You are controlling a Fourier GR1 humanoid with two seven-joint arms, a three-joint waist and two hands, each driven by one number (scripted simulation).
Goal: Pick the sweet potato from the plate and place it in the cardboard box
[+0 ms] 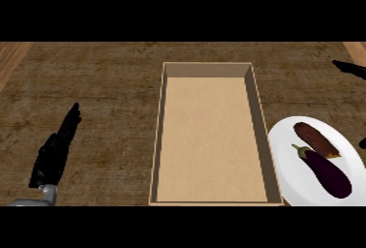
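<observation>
Head view: straight-fingered left hand (pixel 55 150); right hand (pixel 350 68) unclear — oblong sweet potato (pixel 316 139) on glossy plate (pixel 293 160).

This is a kitchen setting — a counter top (pixel 93 97) with a dark, rough brown surface fills the view, edged by lighter wood strips at the far left and far right. Food points the same way: at the near right a white plate (pixel 289 184) carries 2 vegetables — a sweet potato (pixel 316 139) and an eggplant (pixel 327 173). A cardboard box (pixel 166 126) sits open at centre.
</observation>
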